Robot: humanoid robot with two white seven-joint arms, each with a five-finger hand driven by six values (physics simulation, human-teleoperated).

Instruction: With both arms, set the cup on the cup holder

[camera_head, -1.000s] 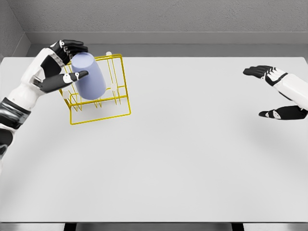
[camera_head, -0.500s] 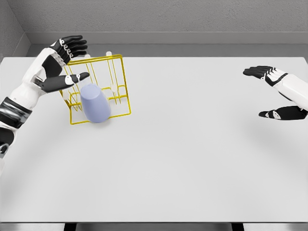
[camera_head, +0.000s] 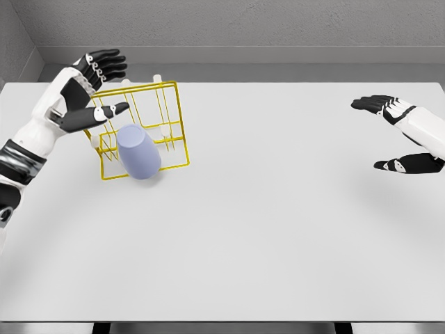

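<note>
Resting tilted inside yellow wire cup holder (camera_head: pixel 142 129) on white table (camera_head: pixel 264 229): pale lavender plastic cup (camera_head: pixel 138 152). Left hand (camera_head: pixel 87 94) just above, fingers spread, empty; right hand (camera_head: pixel 403 136) far right, fingers apart, empty.

— where do we look from?
— we have one view only, from our head, above the near edge of the table (camera_head: pixel 278 243), facing down and forward.
— how much do we take in?
— the whole top, to the far edge and wall.

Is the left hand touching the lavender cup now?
Apart. The head view shows the left hand open above the cup, with yellow rack wires visible between them.
</note>
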